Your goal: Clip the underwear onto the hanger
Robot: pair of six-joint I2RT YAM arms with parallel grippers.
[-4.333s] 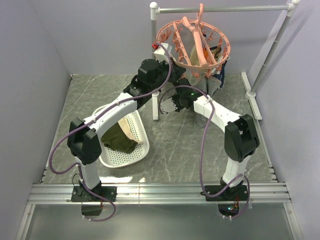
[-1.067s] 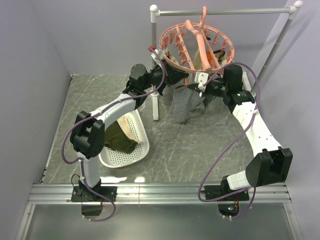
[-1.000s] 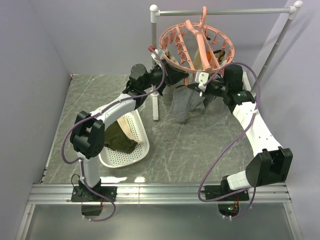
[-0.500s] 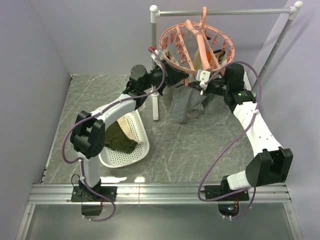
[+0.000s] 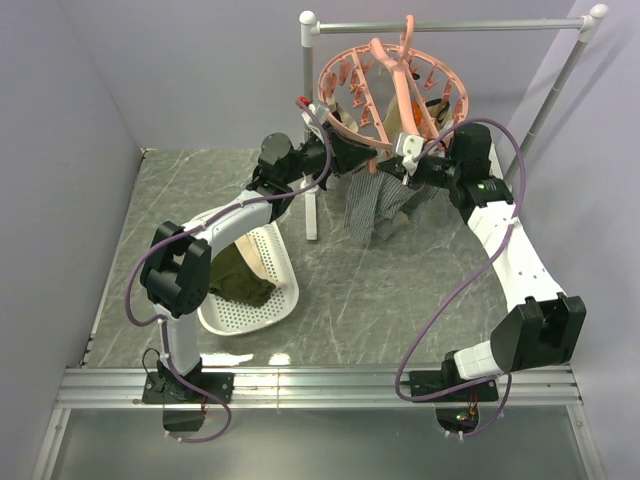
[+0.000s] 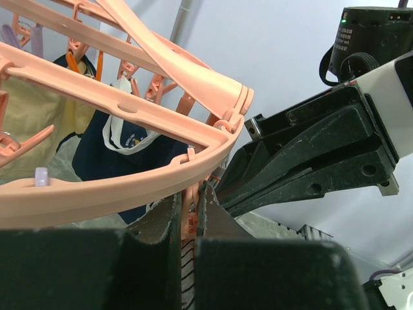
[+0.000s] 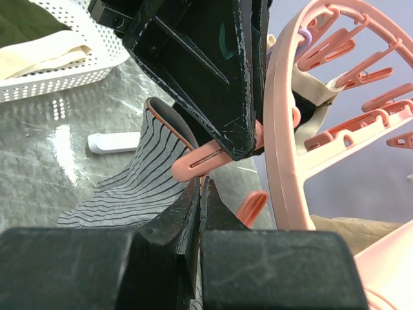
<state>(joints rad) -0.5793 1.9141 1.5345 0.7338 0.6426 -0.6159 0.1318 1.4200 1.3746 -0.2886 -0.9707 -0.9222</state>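
The pink ring hanger (image 5: 392,88) hangs from the rail. The striped underwear (image 5: 372,208) hangs below its near rim. My left gripper (image 5: 368,160) is under the rim; in the left wrist view it (image 6: 189,206) is shut on a pink clip peg (image 6: 190,216), with striped cloth just below. My right gripper (image 5: 398,172) faces it from the right. In the right wrist view it (image 7: 201,184) is shut on the underwear's (image 7: 139,181) top edge, right beneath the peg's tip (image 7: 203,161) that the left gripper (image 7: 206,71) squeezes.
The grey rail stand (image 5: 450,22) spans the back. A navy garment (image 6: 129,161) and a beige one (image 6: 29,123) hang clipped to the ring. A white basket (image 5: 285,300) holding an olive-green garment (image 5: 240,275) sits at left.
My right arm has lifted the underwear's edge up to the ring's rim. In the last second both grippers and the cloth barely moved.
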